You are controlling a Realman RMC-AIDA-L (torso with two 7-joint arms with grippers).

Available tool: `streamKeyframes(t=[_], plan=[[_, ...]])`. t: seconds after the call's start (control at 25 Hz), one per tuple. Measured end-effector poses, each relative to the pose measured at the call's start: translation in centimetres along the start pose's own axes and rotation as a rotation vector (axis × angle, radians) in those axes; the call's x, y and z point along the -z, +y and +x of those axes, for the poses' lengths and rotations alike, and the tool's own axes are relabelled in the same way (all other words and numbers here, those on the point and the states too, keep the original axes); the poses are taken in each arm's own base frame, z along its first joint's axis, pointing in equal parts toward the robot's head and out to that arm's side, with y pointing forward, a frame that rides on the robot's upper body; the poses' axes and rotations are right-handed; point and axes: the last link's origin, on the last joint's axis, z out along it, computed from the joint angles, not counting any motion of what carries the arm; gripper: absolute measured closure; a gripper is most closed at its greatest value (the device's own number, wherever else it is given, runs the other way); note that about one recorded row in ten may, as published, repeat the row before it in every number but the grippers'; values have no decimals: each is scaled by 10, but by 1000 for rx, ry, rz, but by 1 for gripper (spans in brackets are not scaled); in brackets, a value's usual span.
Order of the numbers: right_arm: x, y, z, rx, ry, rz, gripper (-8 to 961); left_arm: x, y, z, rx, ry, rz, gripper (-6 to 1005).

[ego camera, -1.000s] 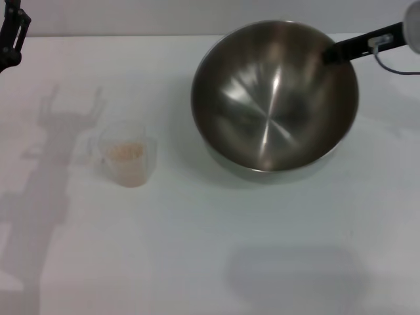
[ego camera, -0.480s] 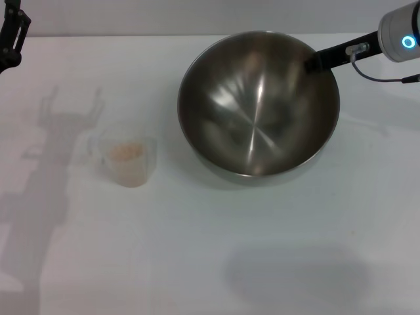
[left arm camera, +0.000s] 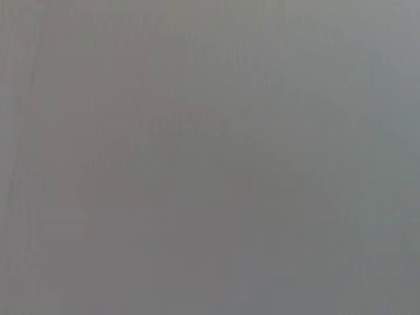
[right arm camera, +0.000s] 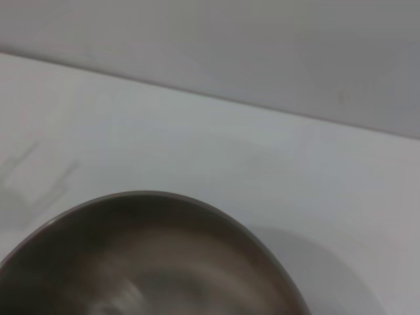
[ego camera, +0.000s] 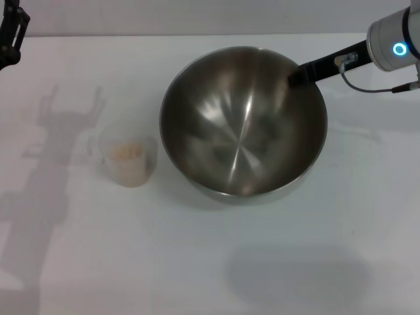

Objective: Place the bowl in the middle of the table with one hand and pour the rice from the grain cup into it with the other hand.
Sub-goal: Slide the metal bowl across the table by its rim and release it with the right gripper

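The large steel bowl [ego camera: 243, 131] is over the middle of the white table [ego camera: 295, 262], a little back and right of centre. My right gripper [ego camera: 300, 73] reaches in from the back right and is shut on the bowl's far right rim. Whether the bowl rests on the table cannot be told. The right wrist view shows the bowl's rim and inside [right arm camera: 151, 262]. The small frosted grain cup [ego camera: 128, 161] stands upright left of the bowl, apart from it, with rice [ego camera: 126, 152] inside. My left gripper [ego camera: 10, 36] is parked at the back left corner.
The left arm casts a shadow [ego camera: 59, 144] over the table around the cup. The table's far edge meets a grey wall [right arm camera: 262, 52]. The left wrist view shows only a plain grey surface.
My right gripper has carried the bowl to the left and a little toward me, closer to the cup. The cup and the left arm have not moved.
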Motion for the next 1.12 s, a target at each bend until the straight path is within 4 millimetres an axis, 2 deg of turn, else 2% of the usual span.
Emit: streamKeyframes(t=[0.64,0.88,1.12], plan=[[-4,-2,16,-38,86,-11,910,2,1,1,2,5,0,139],[-5,-1,16,-31,92,-15,817,4,0,2,2,13,3,139],[2,1,5,-1,47,1,698,7,-2,3,1,15,8,140]])
